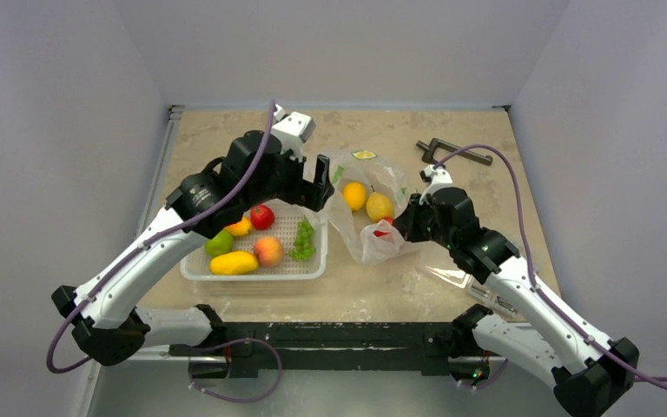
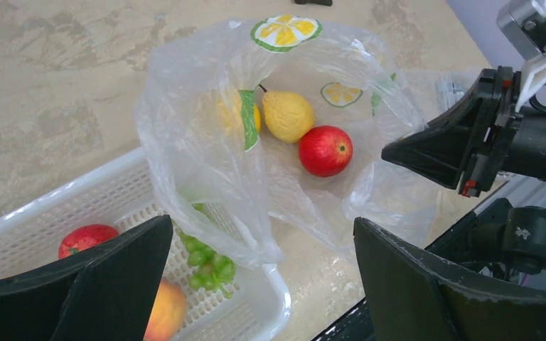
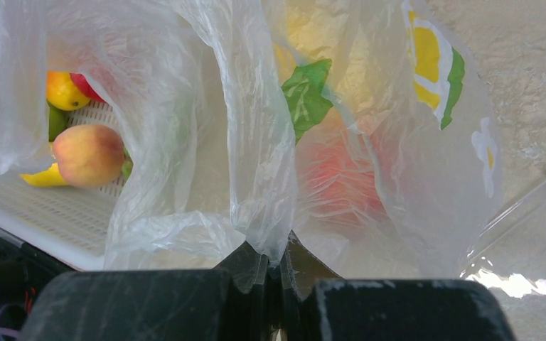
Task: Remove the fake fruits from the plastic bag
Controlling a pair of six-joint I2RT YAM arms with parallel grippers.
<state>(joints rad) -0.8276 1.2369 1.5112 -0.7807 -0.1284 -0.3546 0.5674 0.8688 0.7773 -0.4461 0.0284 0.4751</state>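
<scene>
The plastic bag (image 1: 366,178), clear film with lemon prints, lies open right of the basket; its near-left edge drapes over the basket corner (image 2: 206,163). Inside it lie a red apple (image 2: 325,150), a yellowish pear (image 2: 288,115) and another yellow fruit (image 2: 236,117) dimmed by film. From above, the pear (image 1: 379,207) and the apple (image 1: 383,231) show through the film. My left gripper (image 1: 320,181) is open and empty above the bag's left side (image 2: 261,224). My right gripper (image 1: 402,224) is shut on a fold of the bag's edge (image 3: 279,259); the apple is a red blur behind film (image 3: 341,177).
A white mesh basket (image 1: 252,273) left of the bag holds a mango (image 1: 234,262), a peach (image 1: 268,251), grapes (image 1: 303,239), a small red fruit (image 1: 262,216) and a green one. A black clamp (image 1: 452,152) lies at the far right. A clear rigid box (image 3: 533,227) sits beside the right gripper.
</scene>
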